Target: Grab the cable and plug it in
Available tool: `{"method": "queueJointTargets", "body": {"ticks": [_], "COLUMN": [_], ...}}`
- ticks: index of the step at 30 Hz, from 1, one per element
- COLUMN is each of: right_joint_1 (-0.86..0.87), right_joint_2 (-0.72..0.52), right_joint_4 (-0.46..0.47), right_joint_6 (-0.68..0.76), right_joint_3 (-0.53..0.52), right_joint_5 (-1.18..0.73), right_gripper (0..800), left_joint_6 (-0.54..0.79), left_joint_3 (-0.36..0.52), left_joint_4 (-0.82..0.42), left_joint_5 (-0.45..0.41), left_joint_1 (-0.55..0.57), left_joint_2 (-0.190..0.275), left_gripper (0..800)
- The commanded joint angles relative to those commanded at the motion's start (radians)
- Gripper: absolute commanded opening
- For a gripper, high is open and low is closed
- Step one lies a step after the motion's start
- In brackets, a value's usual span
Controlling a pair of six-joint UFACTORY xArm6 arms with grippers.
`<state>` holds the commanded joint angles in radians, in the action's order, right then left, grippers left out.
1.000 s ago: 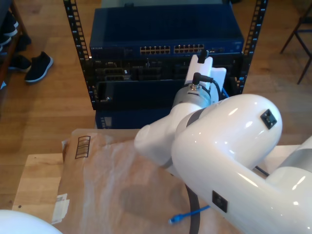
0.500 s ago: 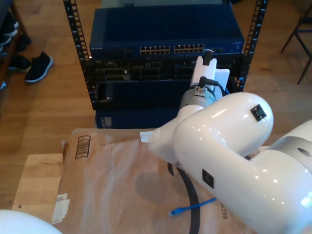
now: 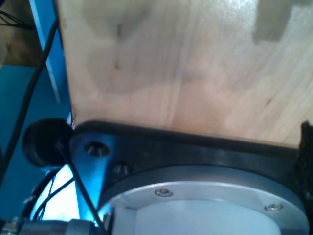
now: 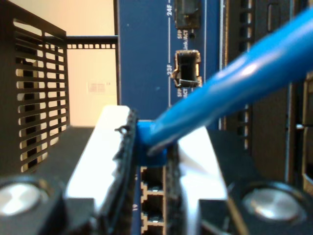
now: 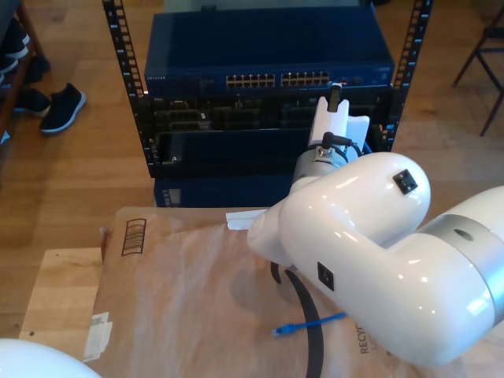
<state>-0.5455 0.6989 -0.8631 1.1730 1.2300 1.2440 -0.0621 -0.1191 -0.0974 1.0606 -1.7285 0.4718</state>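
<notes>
Near edge, exterior view: brown paper sheet (image 5: 181, 291) covers the wooden table (image 5: 55, 299). One end of the cable (image 5: 303, 324) lies on the paper, right of centre in the exterior view, loose plug end pointing to that view's left, partly under the white arm (image 5: 370, 260). A thicker black printed line runs across the paper just beside it.

My second gripper (image 5: 334, 94) is at the far end of that white arm, up against the rack (image 5: 268, 79), near the right end of the port row in the exterior view. In the second wrist view its pads (image 4: 124, 147) are clamped on the blue boot of the cable (image 4: 234, 83), which comes out toward the camera. The gripped end sits right at the blue switch face (image 4: 146, 73), just above a row of open ports (image 4: 154, 188); can't tell whether the plug is seated. An SFP slot (image 4: 187, 68) sits further along the panel.

My first gripper: its wrist view looks at a wood surface (image 3: 186, 73) and its own mount plate (image 3: 195, 196); fingers not visible, can't tell apart or together.

Far left in the exterior view: shoes (image 5: 61, 106) on the wood floor.
</notes>
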Motion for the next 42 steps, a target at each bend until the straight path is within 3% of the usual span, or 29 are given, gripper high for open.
{"method": "queueJointTargets", "body": {"ticks": [12, 42], "right_joint_1": [0.029, 0.038], "right_joint_2": [0.041, 0.061], "right_joint_4": [0.081, 0.084], "right_joint_6": [0.005, 0.006], "right_joint_3": [0.041, 0.052], "right_joint_5": [0.003, 0.023], "right_gripper": [0, 0], "left_joint_6": [-0.002, -0.002], "left_joint_3": [0.002, 0.000], "left_joint_4": [0.000, 0.000], "left_joint_5": [0.000, 0.000], "left_joint_1": [0.000, 0.000], "left_joint_2": [0.000, 0.000], "left_gripper": [800, 800]}}
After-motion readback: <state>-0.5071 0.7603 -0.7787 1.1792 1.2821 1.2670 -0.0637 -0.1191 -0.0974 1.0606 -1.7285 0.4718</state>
